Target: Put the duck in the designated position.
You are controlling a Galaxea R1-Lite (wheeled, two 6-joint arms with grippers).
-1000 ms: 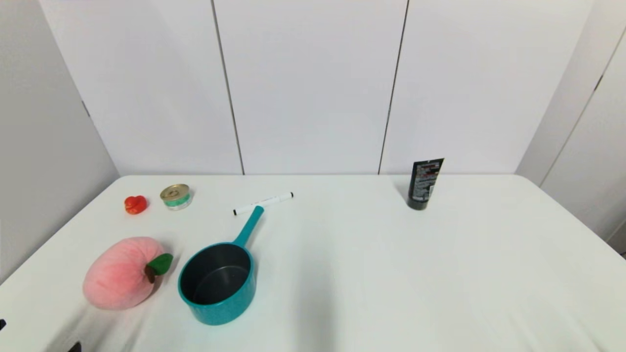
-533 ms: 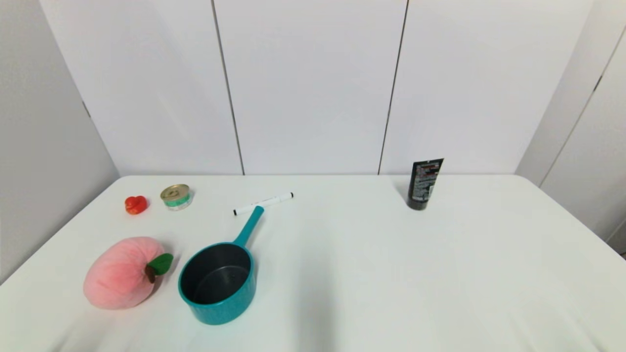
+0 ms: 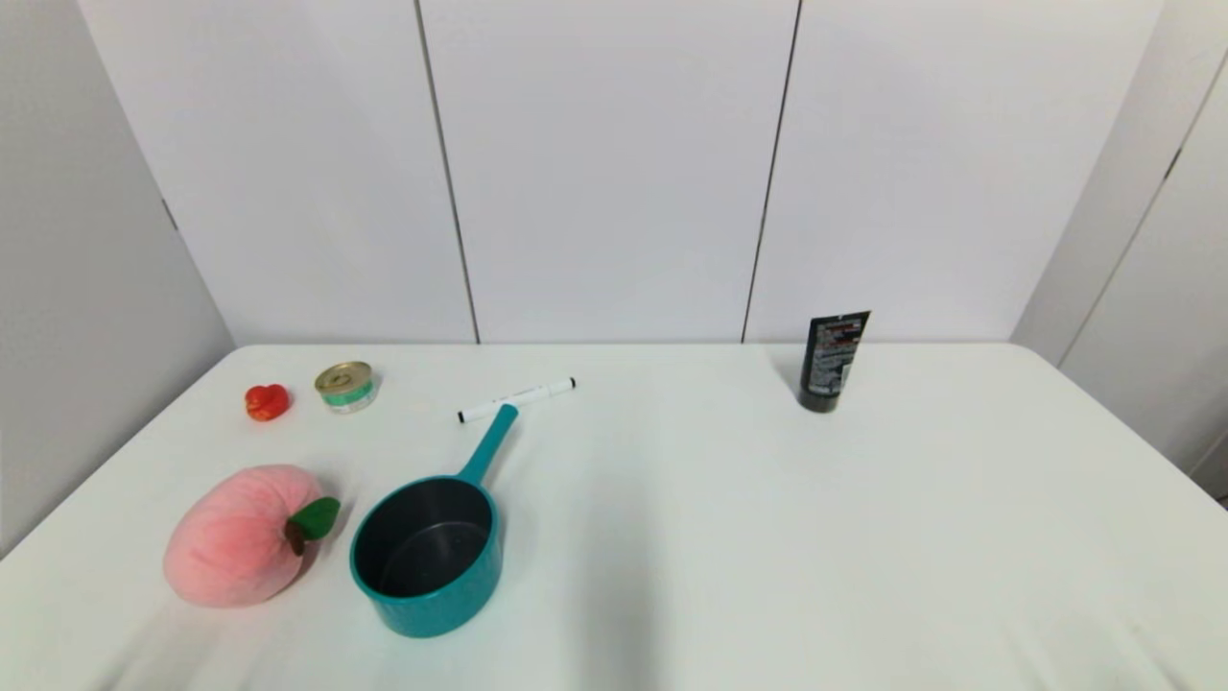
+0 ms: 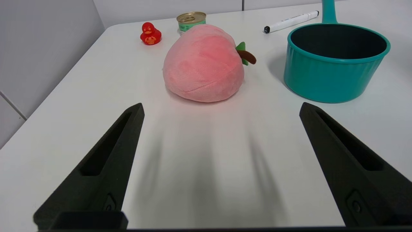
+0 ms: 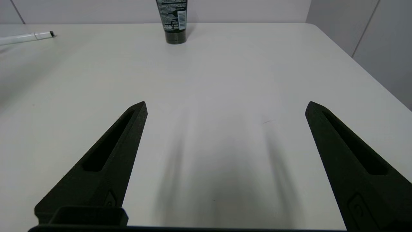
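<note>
Tiny glossy red rubber duck (image 3: 266,401) upright at far left of white tabletop (image 3: 729,537), just beside small gold-lidded tin can (image 3: 345,386), apparently not touching, left claw (image 4: 221,108) spread wide, empty, right claw (image 5: 226,107) likewise.

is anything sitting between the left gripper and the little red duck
Yes. The big pink plush peach lies on the white table between the open left gripper and the tiny glossy red rubber duck, a little to one side of the straight line. The duck stands farther back, beside the small gold-lidded tin can.
</note>
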